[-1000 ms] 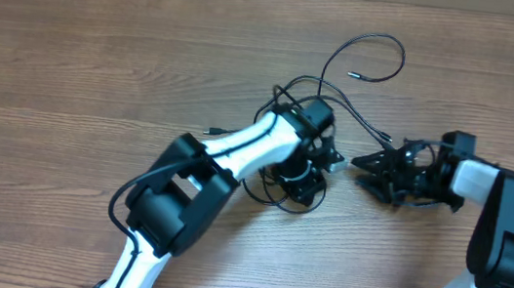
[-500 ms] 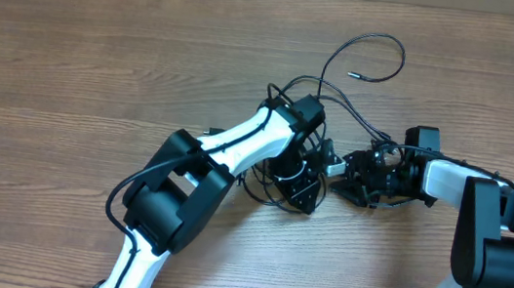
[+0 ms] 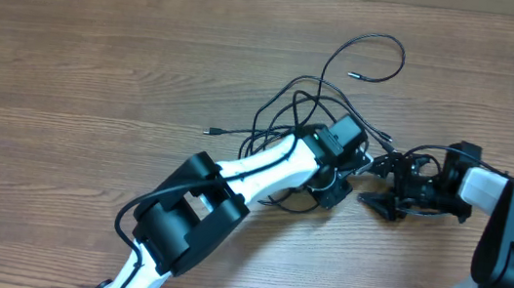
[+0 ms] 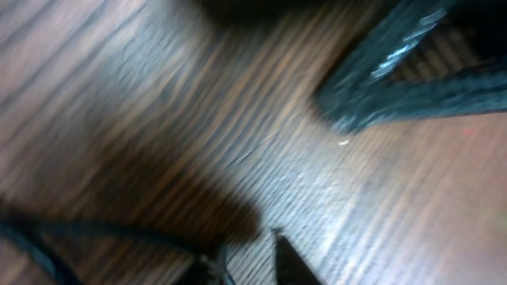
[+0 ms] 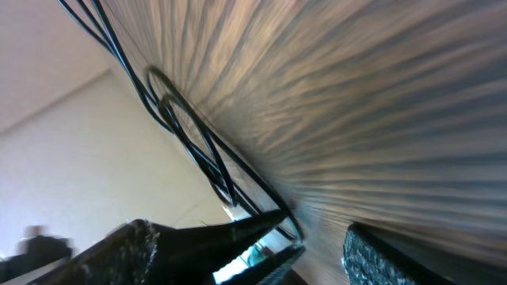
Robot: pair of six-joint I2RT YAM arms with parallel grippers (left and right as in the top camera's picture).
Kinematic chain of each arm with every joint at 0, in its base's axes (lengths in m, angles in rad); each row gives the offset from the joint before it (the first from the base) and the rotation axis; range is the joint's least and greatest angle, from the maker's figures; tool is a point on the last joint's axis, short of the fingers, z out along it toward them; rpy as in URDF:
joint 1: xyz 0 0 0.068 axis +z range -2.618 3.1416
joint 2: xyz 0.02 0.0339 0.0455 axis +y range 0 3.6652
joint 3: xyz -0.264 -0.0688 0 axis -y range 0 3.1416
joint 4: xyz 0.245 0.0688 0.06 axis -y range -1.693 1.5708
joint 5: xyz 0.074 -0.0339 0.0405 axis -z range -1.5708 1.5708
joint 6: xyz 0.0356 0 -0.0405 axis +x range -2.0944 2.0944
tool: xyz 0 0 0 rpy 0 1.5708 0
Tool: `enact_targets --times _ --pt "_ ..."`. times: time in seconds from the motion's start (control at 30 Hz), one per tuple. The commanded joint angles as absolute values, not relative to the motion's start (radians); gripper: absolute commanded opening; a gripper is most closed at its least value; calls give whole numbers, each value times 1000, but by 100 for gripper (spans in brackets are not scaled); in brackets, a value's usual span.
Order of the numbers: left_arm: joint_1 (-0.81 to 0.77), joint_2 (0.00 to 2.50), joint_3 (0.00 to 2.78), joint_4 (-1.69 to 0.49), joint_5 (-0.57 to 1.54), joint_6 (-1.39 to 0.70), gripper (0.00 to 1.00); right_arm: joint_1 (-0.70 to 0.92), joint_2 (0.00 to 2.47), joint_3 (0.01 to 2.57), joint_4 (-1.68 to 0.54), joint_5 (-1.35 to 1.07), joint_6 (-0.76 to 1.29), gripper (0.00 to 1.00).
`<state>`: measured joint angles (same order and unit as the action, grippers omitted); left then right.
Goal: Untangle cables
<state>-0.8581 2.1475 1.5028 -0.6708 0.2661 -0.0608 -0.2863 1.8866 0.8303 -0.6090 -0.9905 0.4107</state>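
Observation:
The thin black cables (image 3: 291, 109) lie tangled at mid-table, with one loop (image 3: 378, 53) reaching toward the far side and a plug end (image 3: 209, 130) sticking out left. My left gripper (image 3: 343, 166) sits at the tangle's right edge. Its blurred fingertips (image 4: 249, 267) are nearly together, with a cable (image 4: 79, 233) running into them. My right gripper (image 3: 384, 191) is open just to the right, tips facing the left gripper. In the right wrist view its fingers (image 5: 249, 233) are wide apart, with cable strands (image 5: 190, 138) ahead of them.
The wooden table (image 3: 80, 63) stretches left and far of the tangle. The two grippers are almost touching. The right gripper's fingers show in the left wrist view (image 4: 396, 79). The white arms cover part of the tangle.
My left gripper has moved right, but the tangle has stayed largely where it was. My right gripper pushed in toward the left, then backed off to the right.

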Motion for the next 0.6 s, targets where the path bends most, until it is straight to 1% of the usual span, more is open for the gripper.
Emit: enact_targets --times 0.0,0.03,0.13,0.27,0.33,0.43,0.57 --pt "-896 2191 1433 -702 78 -204 25 -363 1938 807 -570 -659 361 82" --pt "-895 2191 1433 -706 44 -245 23 -383 1938 807 -571 -667 361 85" --pt "-893 2190 1443 -719 -38 -280 20 -391 1938 807 -574 -667 361 86" --pt "-882 2190 1536 -811 28 -221 21 -372 1938 807 -562 -666 361 88" --pt "-869 2190 1605 -907 35 -221 23 -363 1938 807 -559 -666 361 91" --pt "-842 2191 1613 -972 16 -220 25 -364 1938 807 -559 -667 361 91" --pt "-781 2191 1590 -965 -4 -198 25 -359 1938 807 -559 -667 361 91"
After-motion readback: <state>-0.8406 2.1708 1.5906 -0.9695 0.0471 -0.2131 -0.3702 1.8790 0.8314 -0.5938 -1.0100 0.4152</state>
